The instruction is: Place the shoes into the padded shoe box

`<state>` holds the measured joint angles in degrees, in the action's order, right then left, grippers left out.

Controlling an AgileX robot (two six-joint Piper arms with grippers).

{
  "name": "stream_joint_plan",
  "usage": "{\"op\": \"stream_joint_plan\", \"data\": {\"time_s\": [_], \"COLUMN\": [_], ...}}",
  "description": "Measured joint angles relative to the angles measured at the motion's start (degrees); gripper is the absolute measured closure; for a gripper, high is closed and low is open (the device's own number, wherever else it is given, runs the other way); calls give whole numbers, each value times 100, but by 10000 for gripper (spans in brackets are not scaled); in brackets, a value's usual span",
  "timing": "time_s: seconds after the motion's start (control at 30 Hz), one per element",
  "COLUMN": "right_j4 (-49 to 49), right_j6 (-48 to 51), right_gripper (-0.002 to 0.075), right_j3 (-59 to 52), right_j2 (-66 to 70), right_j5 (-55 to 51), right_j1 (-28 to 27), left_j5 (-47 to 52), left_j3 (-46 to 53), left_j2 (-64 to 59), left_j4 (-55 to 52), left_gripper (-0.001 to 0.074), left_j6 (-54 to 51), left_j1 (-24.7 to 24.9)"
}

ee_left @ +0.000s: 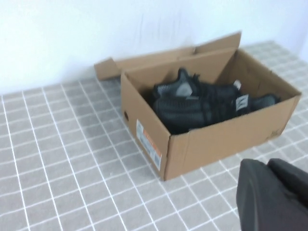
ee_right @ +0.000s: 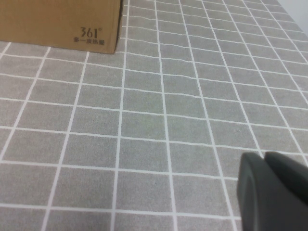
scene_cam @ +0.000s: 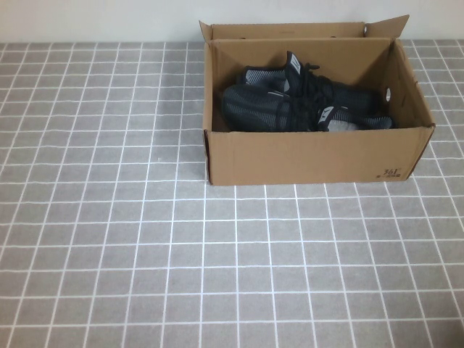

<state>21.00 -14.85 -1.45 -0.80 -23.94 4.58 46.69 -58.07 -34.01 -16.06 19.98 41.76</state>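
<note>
Matt cardboard box, knit shoes

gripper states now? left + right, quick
Left gripper: off the grey tiled table, short of the brown corrugated cardboard box holding the black knit sneakers; open or shut cannot be told.
Right gripper: above bare tiles; cannot be told.

Rt wrist: corner of brown shoe box w/ black "361°" print, on grey-tiled table. Right tool dark, over tiles, apart from box.
</note>
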Motion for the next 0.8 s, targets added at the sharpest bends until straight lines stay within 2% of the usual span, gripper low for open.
{"op": "stream_joint_plan", "data": {"time_s": [0.8], "right_j4": [0], "right_j6": [0], "right_gripper": [734], "right_j3": [0], "right_j2": [0], "right_j5": [0], "right_j1": [0], "left_j5": [98], "left_j3": [353], "left_j2": [243], "left_j4": [0], "left_gripper": [737], "left_j6": [-6], "left_j1": [0]}}
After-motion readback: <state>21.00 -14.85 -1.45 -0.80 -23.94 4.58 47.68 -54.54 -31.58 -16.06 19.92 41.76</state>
